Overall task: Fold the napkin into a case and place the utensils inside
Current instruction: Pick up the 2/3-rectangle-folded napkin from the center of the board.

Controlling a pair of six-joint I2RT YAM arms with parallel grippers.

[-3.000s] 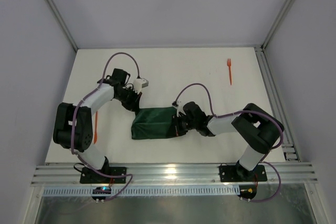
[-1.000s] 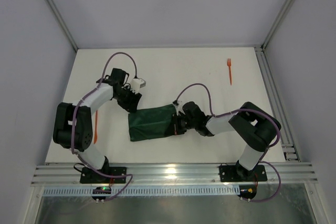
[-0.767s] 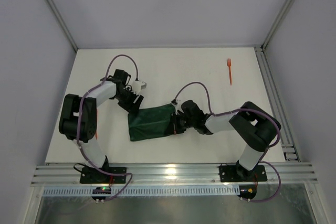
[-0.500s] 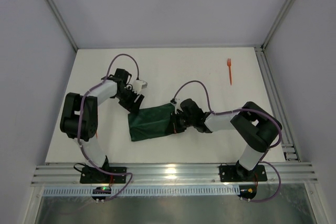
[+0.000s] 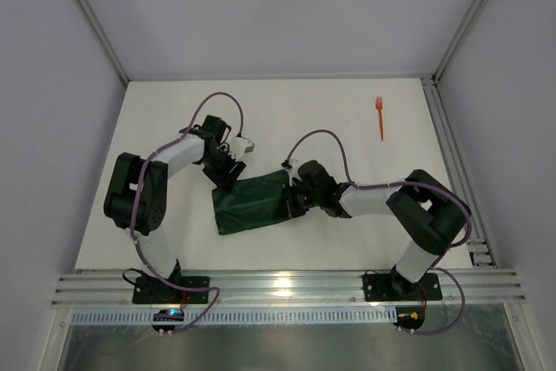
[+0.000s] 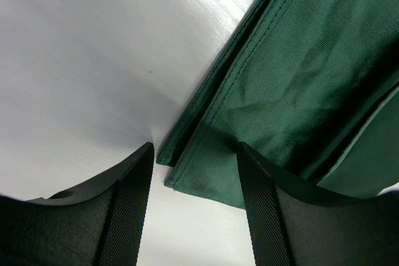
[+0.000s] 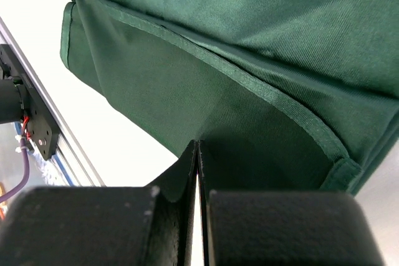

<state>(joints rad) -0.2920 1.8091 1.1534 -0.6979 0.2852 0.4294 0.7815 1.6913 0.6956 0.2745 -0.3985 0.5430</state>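
Overhead, the left arm (image 5: 187, 149) bends across the white worktop (image 5: 304, 119). The left fingers (image 6: 128, 210) stand parted astride the far left corner of the folded dark green cloth napkin (image 5: 250, 204), gripping nothing. The right arm (image 5: 373, 199) lies low, with the right fingers (image 7: 168, 228) clenched at the napkin's right end; whether they pinch cloth is unclear. Only the top view shows the thin orange plastic fork (image 5: 380, 117), well apart at far right.

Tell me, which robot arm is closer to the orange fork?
Right. The right fingers are at the napkin's right end, nearer the fork at the back right. The left fingers straddle the napkin's far-left corner, farther off.
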